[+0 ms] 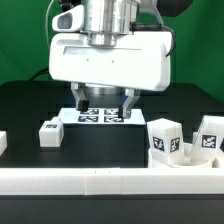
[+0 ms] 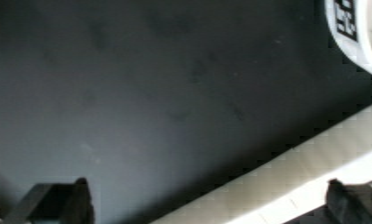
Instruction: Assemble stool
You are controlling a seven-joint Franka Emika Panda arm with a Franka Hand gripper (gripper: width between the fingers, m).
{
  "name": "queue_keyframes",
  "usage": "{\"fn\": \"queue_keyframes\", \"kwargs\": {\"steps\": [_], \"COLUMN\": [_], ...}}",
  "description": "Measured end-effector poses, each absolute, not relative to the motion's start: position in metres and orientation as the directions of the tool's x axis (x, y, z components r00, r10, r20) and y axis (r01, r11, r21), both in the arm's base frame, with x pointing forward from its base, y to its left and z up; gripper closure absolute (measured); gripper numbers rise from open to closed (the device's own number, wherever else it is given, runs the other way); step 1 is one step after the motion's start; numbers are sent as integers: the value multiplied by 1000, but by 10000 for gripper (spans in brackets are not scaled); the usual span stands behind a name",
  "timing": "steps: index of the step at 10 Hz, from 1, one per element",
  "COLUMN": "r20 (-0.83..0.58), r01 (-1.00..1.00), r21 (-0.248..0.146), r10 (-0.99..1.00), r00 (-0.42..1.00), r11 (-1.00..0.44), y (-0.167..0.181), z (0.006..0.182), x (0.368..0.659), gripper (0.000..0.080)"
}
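Note:
My gripper [image 1: 105, 108] hangs open and empty just above the table, in front of the marker board [image 1: 100, 116]. In the wrist view my gripper [image 2: 208, 205] shows both dark fingertips [image 2: 58, 200] wide apart with black table and a white strip between them. One white tagged stool leg [image 1: 50, 132] lies at the exterior view's left. Two more legs [image 1: 165, 138] [image 1: 210, 138] stand at the right behind the rail. The round seat is in view. A white tagged piece [image 2: 353, 35] shows at the wrist view's edge; I cannot tell which part it is.
A long white border rail [image 1: 110, 182] runs along the front of the table, and a white strip [image 2: 298, 165] crosses the wrist view diagonally. A small white piece [image 1: 2, 142] is cut off at the exterior view's left edge.

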State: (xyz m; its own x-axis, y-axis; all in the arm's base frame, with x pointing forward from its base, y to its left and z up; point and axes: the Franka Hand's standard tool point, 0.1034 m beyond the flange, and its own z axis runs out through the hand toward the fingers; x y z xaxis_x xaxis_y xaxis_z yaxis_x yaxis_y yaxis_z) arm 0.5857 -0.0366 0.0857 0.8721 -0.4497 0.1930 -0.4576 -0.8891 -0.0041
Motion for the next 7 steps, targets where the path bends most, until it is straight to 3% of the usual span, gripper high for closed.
{"fn": "queue_keyframes", "kwargs": {"steps": [3, 7], "r20": [163, 141], "r01": [-73, 66], "r21": [81, 107], "r10": [-59, 81], "r00": [985, 987], "r11": [-994, -992], "y": [-69, -75], "z": [83, 82], "x": [580, 578], "gripper": [150, 150]}}
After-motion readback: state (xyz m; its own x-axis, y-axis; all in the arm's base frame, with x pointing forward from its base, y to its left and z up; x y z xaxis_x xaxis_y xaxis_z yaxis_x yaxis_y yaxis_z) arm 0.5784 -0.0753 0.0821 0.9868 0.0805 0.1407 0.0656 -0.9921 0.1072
